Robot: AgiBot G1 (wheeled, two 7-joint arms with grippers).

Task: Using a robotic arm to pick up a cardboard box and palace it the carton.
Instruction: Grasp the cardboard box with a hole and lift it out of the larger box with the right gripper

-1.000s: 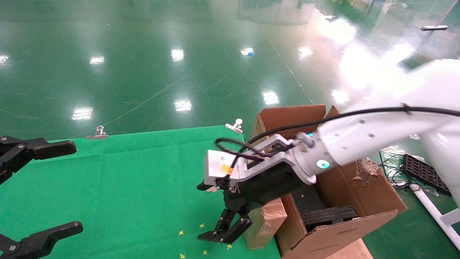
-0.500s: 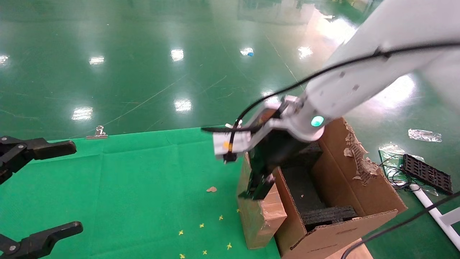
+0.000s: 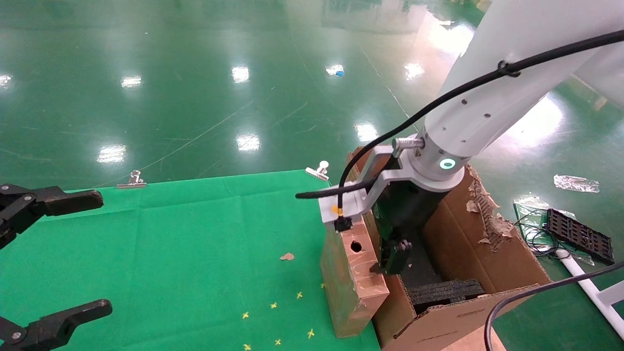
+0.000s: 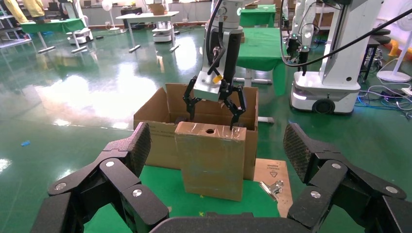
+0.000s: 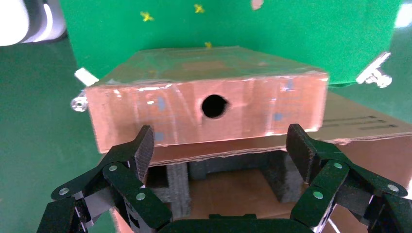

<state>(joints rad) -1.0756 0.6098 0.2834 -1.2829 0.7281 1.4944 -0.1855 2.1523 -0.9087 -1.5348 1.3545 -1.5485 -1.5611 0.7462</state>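
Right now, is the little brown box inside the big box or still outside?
Outside. The cardboard box stands upright on the green cloth, against the carton's outer wall. The right tool hovers open above it.

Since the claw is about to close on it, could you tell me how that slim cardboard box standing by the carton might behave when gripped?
The cardboard box stands upright on a narrow end, so a nudge would probably tip it. Its glossy taped top could be somewhat slippery. It looks stiff. The right claw is open above it.
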